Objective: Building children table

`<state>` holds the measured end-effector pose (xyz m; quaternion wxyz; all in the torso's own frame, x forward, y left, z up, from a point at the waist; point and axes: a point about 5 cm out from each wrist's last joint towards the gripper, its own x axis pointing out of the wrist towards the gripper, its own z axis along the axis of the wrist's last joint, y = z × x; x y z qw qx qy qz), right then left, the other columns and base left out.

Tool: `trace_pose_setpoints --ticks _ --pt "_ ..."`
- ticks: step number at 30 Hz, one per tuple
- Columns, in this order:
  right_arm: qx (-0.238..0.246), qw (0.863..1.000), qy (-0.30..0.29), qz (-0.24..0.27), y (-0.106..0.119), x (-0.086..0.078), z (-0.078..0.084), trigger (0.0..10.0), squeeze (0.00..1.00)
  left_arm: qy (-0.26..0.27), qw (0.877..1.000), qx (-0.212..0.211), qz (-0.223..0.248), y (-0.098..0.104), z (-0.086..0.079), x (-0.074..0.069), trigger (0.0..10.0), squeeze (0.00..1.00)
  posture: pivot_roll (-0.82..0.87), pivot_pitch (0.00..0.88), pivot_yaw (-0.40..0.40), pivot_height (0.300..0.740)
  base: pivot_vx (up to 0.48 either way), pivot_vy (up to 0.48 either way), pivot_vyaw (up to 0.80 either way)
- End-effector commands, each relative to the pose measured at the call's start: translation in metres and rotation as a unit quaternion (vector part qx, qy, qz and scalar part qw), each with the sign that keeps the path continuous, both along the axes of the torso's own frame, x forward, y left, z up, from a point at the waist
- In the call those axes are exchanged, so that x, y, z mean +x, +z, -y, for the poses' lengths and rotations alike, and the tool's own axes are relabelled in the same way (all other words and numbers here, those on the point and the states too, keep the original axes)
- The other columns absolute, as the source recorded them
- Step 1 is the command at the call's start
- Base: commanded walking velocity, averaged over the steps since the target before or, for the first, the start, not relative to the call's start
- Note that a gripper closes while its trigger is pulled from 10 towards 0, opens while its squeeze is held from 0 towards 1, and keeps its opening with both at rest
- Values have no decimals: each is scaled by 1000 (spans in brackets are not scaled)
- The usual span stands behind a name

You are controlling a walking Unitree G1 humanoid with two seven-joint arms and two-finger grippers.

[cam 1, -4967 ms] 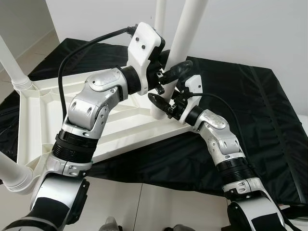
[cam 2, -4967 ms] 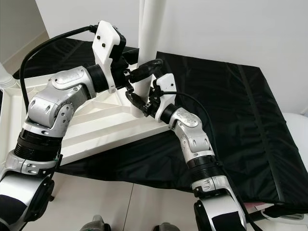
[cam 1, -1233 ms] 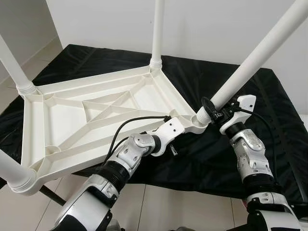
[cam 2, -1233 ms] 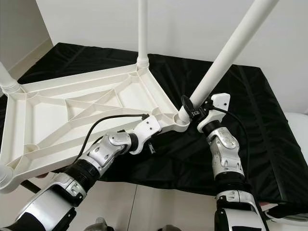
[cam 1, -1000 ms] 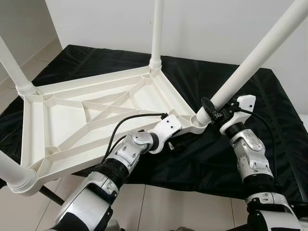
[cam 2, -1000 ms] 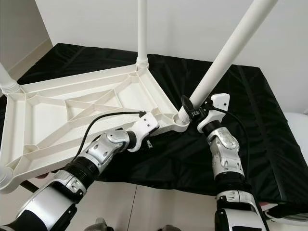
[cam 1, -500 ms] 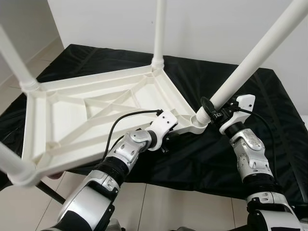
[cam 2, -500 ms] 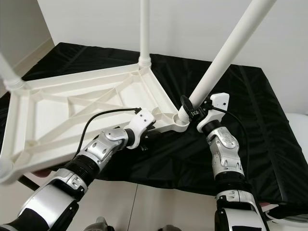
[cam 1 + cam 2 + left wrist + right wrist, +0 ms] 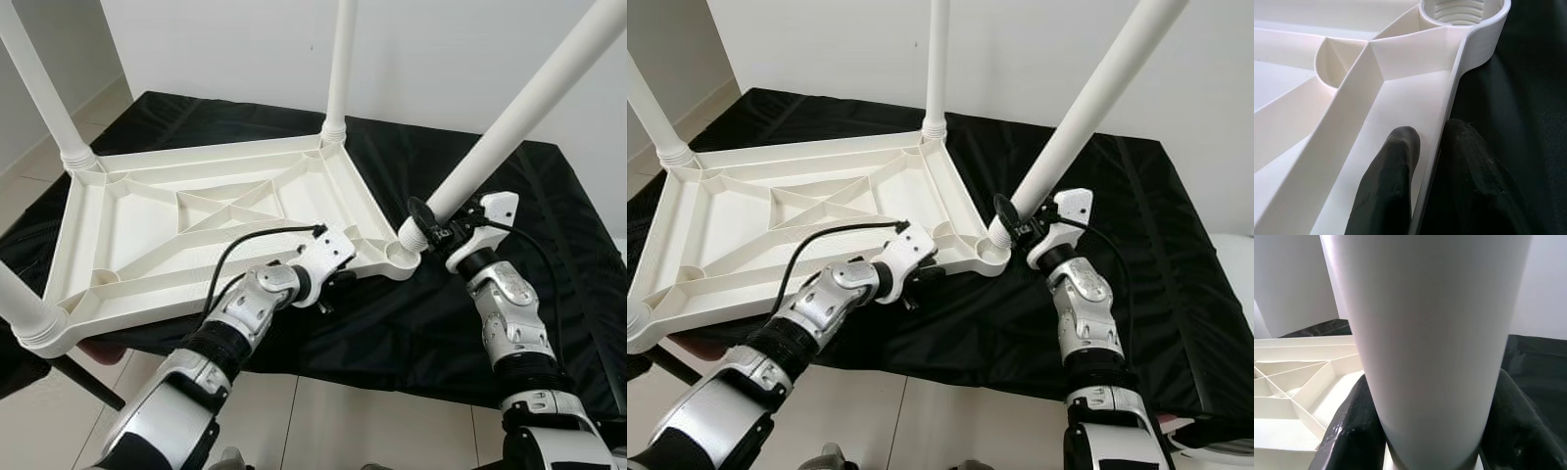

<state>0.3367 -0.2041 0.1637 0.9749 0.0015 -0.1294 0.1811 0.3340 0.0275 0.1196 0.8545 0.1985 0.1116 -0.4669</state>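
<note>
1. While the white table top point(image 9: 196, 235) lies upside down on the black mat point(image 9: 549, 245), ribbed underside up, three legs stand in its corner sockets and a fourth is being fitted at the near right corner.

2. Right gripper point(image 9: 434, 223): its fingers point(image 9: 1349, 431) are closed around the base of the fourth leg point(image 9: 519, 113), one on each side of the tube, just above the corner socket point(image 9: 407, 257). The wrist view confirms that both black fingers are pressed against the white tube.

3. Left gripper point(image 9: 1427, 161): closed on the table top's near rim point(image 9: 1449, 112), one finger inside the wall and one outside, a short way along the edge from the same socket. The rim is pinched between the fingers.

4. Governing relation: the fourth leg's long axis is tilted, leaning up and away to the robot's right, whereas the far leg point(image 9: 338, 69) stands close to upright. The leg's foot sits at the socket mouth; whether it is fully seated cannot be told.

5. Judgement: the next move depends on bringing that axis in line with the socket's axis. The right gripper is the one on the leg; the left is placed to brace the top against it.

6. Risk, as a judgement: pressing the leg home while it is tilted may bind it or shift the top on the mat.
</note>
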Motion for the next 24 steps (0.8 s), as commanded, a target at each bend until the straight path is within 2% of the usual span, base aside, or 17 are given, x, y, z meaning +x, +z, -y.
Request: trace_pose_setpoints --ticks 1,7,13,19,24 --pt "-1 1000 11 -5 1 1 -1 10000 0 -65 997 32 -28 -6 -5 -7 10000 0 -63 0 0 740 0 0 0" --pt "4 999 47 -22 -1 -2 -6 10000 0 -49 997 47 -25 -7 -25 -7 10000 0 -56 0 -8 740 0 0 0" --pt "4 996 86 -33 -2 -4 -13 10000 0 -41 998 47 -24 -6 -36 -9 10000 0 -48 0 -13 740 0 0 0" --pt "6 991 126 -45 -3 -4 -23 10000 0 -32 998 44 -21 -5 -34 -8 10000 0 -36 0 -28 740 0 0 0" --pt "-11 987 151 -52 -4 -4 -29 10000 0 -31 998 43 -14 -4 -33 -8 10000 0 -37 0 -31 740 0 0 0"
